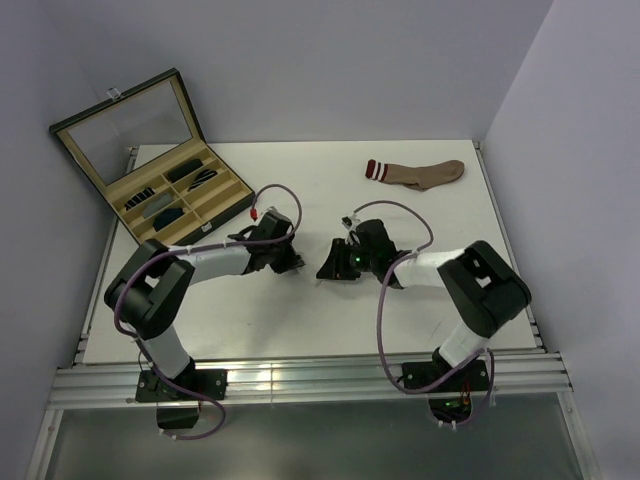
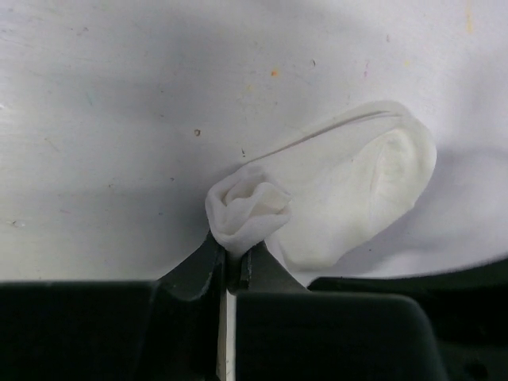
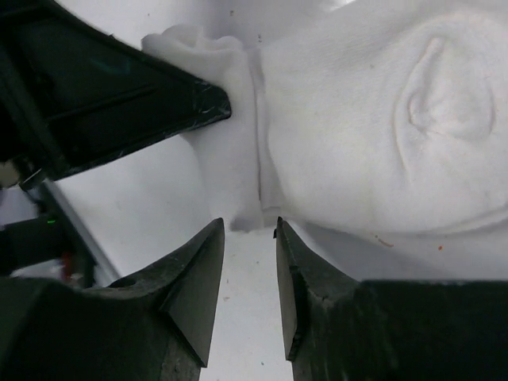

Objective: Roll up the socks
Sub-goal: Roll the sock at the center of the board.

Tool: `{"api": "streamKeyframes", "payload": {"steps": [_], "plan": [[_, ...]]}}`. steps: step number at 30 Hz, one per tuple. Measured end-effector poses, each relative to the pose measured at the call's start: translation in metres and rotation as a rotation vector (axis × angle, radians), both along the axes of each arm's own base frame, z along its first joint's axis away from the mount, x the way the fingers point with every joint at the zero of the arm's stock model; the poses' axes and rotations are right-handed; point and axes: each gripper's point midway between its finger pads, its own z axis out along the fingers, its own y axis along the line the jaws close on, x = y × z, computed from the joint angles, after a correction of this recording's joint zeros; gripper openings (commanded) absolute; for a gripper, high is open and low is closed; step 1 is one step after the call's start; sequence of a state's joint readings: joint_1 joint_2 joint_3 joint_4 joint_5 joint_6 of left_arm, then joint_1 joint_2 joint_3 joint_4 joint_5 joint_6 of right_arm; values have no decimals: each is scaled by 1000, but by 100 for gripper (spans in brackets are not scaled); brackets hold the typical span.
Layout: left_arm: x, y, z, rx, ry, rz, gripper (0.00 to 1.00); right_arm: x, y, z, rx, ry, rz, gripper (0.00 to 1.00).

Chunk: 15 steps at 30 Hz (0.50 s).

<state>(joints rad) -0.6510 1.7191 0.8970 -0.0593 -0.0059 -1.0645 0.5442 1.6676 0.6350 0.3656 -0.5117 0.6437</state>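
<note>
A white sock (image 2: 341,198) lies on the white table, one end bunched into a small roll (image 2: 248,208). My left gripper (image 2: 232,258) is shut on that rolled end. In the right wrist view the sock (image 3: 357,143) fills the upper right, and my right gripper (image 3: 249,230) is open with its tips right at the sock's near edge, nothing between them. The left gripper's dark finger (image 3: 159,103) touches the roll from the left. In the top view the two grippers (image 1: 298,262) (image 1: 330,262) meet at the table's middle; the sock hardly shows there.
A brown sock (image 1: 418,173) with a red and white striped cuff lies flat at the back right. An open compartment box (image 1: 222,205) with its lid (image 1: 125,125) raised stands at the back left, with dark rolled pieces (image 1: 170,212) in some compartments.
</note>
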Motion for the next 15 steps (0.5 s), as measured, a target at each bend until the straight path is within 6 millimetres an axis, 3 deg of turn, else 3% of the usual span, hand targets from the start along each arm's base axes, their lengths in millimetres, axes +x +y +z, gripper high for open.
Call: {"api": "streamKeyframes", "payload": {"steps": [6, 15], "plan": [[2, 2, 0, 98, 46, 5, 0, -5, 2, 14, -206, -222, -6, 45], [2, 2, 0, 170, 92, -12, 0, -19, 18, 18, -437, -516, 51, 50]]}}
